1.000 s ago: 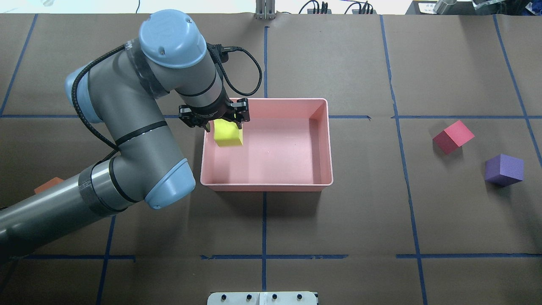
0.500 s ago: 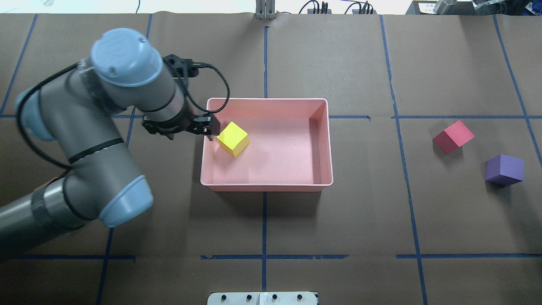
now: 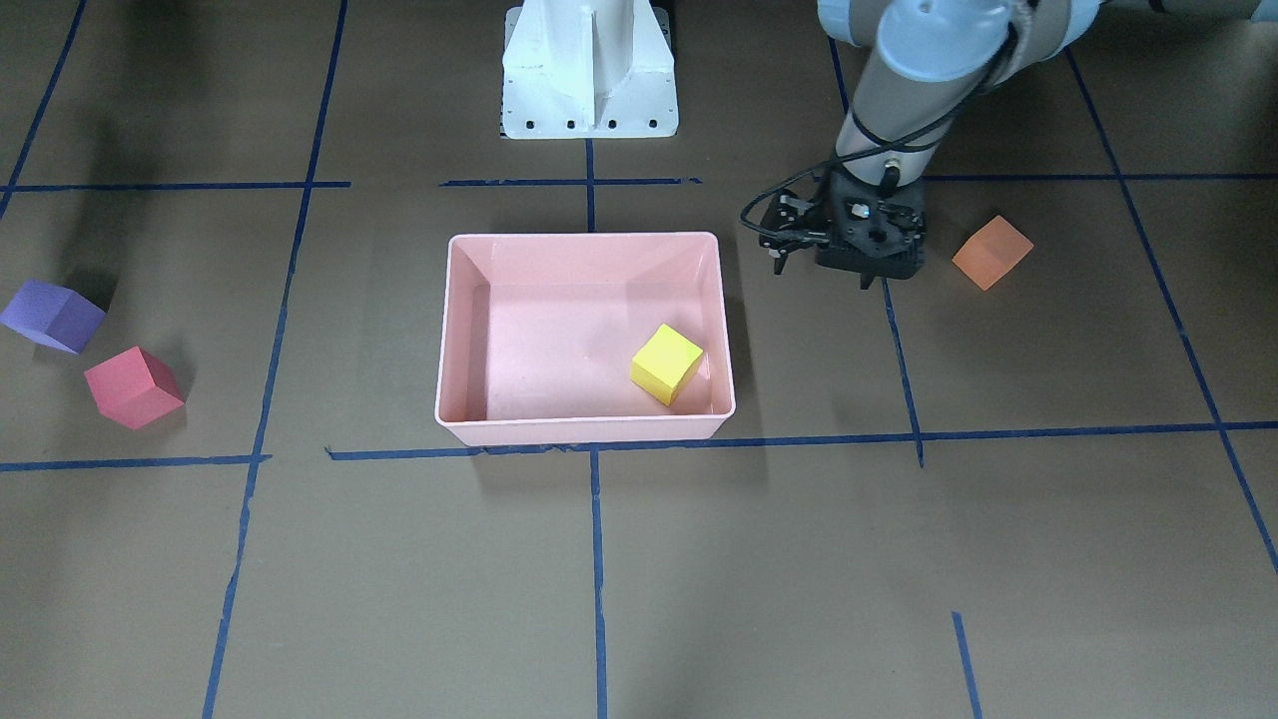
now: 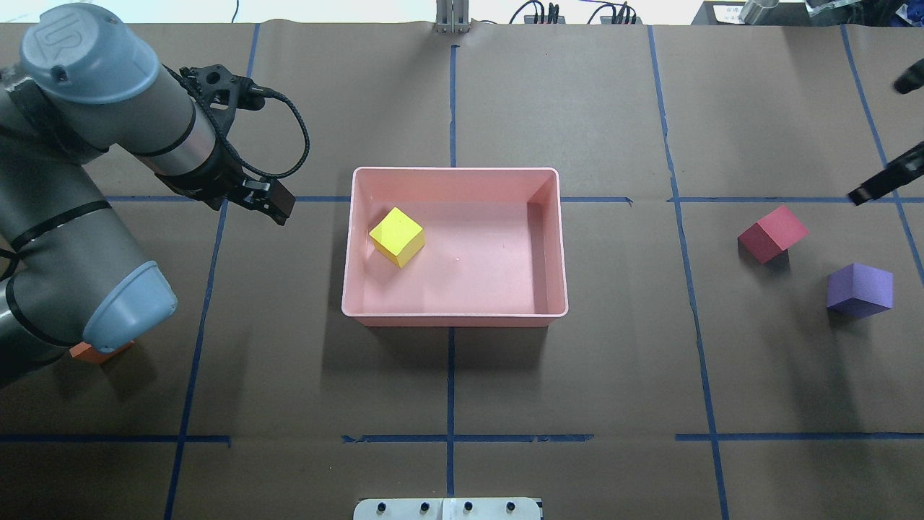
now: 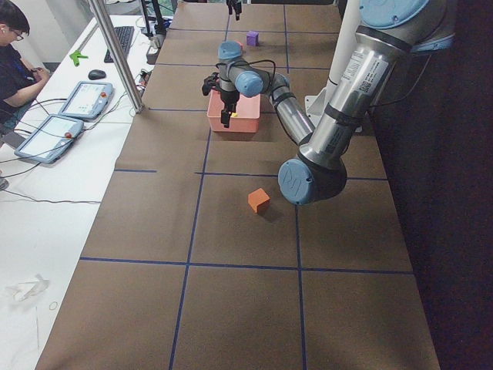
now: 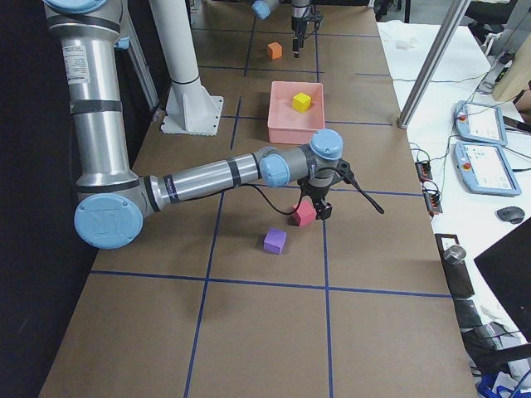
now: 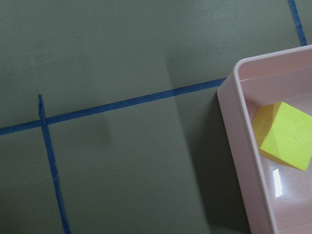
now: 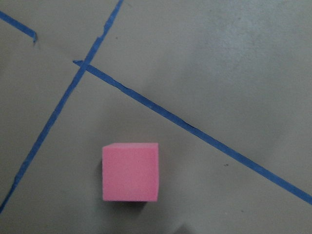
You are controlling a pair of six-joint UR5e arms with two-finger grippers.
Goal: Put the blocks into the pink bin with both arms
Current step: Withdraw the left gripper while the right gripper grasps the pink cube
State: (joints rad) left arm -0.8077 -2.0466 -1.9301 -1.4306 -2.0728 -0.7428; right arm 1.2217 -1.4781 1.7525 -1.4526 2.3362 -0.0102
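Table: brown paper [image 4: 577,397] marked into squares by blue tape lines [image 4: 450,383], with the pink bin [image 4: 455,315] in the middle.
Done: we count one of four blocks in. The yellow-green block [image 4: 396,236] lies on the floor of the pink bin, close to the short wall on the robot's left.
Left to do: three blocks sit outside the pink bin. The orange block [image 3: 991,252] is off the short side on the robot's left. The red block [image 4: 772,232] and the purple block [image 4: 859,289] are well apart from the opposite short side, near each other.
Left gripper: the left gripper [image 3: 821,272] hangs outside the pink bin, between its left short wall and the orange block. Its fingers stand spread and hold nothing.
Right gripper: the right gripper [image 6: 318,209] hangs over the red block, and its wrist camera looks straight down on that block. Its claw stands open.
Our judgement: the task is about a quarter done. The red block looks like the next pick, and the orange one is the left arm's nearest.
Look of the blocks: small matte foam cubes of equal size with clean edges. The yellow-green one sits corner-on to the bin walls.
Look of the bin: shallow, light pink and rectangular with a rolled rim, with room for all four blocks.
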